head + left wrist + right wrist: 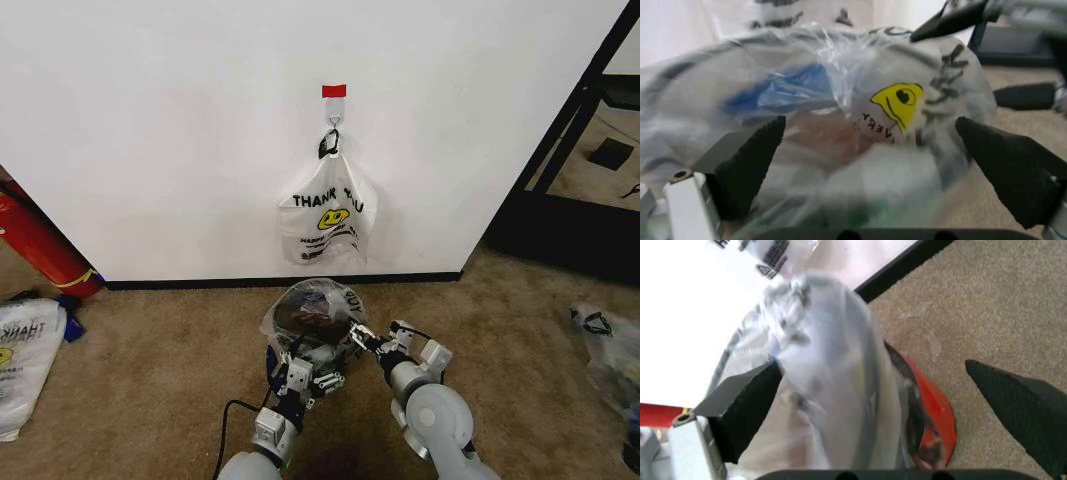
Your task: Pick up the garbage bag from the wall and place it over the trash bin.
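Garbage bag [312,308] draped over trash bin [923,405]; left pincer [873,160], right pincer [873,405] wide open, empty.

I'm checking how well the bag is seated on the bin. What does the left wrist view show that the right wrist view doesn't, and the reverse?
Left wrist view alone: the garbage bag's yellow smiley and black lettering, and something blue seen through the plastic, with the left gripper open around the bagged top, and the right gripper's dark fingertips beyond it.

Right wrist view alone: the trash bin's red base and mesh side under the plastic, the black baseboard and the bare carpet; the right gripper is open astride the bin's side.

Both: clear plastic draped over the bin, and another bag hanging on the wall behind.
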